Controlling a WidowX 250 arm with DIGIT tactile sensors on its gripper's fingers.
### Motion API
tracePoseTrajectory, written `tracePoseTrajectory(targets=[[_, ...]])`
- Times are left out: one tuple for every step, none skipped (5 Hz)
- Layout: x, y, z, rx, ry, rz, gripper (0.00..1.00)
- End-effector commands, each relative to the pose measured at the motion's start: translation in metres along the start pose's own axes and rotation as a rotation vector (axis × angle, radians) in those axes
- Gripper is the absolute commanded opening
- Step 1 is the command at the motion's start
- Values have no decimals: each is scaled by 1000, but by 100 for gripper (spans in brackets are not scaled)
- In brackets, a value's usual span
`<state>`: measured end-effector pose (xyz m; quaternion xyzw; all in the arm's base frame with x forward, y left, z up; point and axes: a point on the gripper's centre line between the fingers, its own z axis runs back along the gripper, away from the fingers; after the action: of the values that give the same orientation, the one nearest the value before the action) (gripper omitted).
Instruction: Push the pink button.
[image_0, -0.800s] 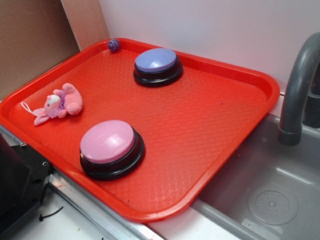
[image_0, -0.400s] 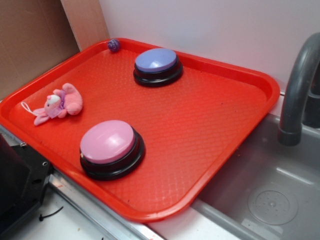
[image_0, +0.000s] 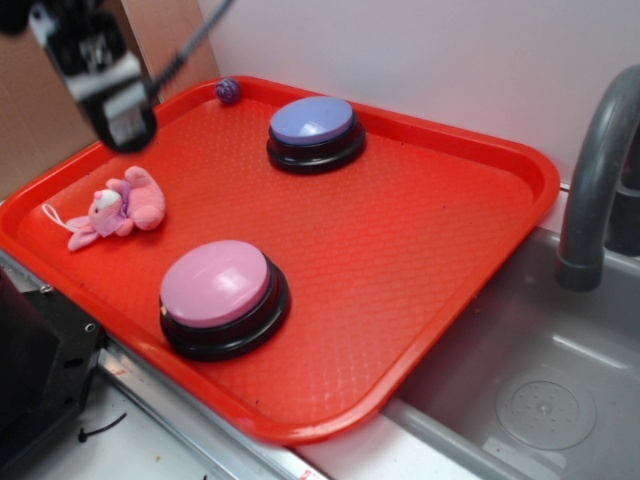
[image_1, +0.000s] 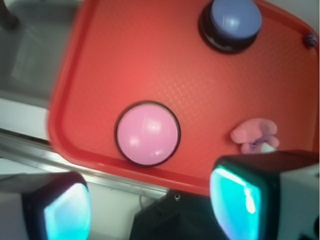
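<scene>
The pink button (image_0: 217, 283) sits at the red tray's (image_0: 480, 150) 7 o'clock corner; its hard, slick dome wants a centred downward press. The hand (image_1: 150, 210) hangs spread, empty.

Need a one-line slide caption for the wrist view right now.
Open gripper high above the red tray, pink button below, untouched.

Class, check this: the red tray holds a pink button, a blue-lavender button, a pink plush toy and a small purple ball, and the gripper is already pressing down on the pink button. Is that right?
Not quite. The gripper is not on the pink button; the exterior view shows it high over the red tray, near the pink plush toy. The blue-lavender button and small purple ball are as stated.
</scene>
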<state>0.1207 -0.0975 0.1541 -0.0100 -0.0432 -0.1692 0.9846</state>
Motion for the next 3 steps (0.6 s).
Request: tracePoseTrajectory(targets=[[2,-3,-55,-51,-57,-43,100],[8,8,-68,-31,-35,-23,100],[10,19,-78,-12,1,-19,100]])
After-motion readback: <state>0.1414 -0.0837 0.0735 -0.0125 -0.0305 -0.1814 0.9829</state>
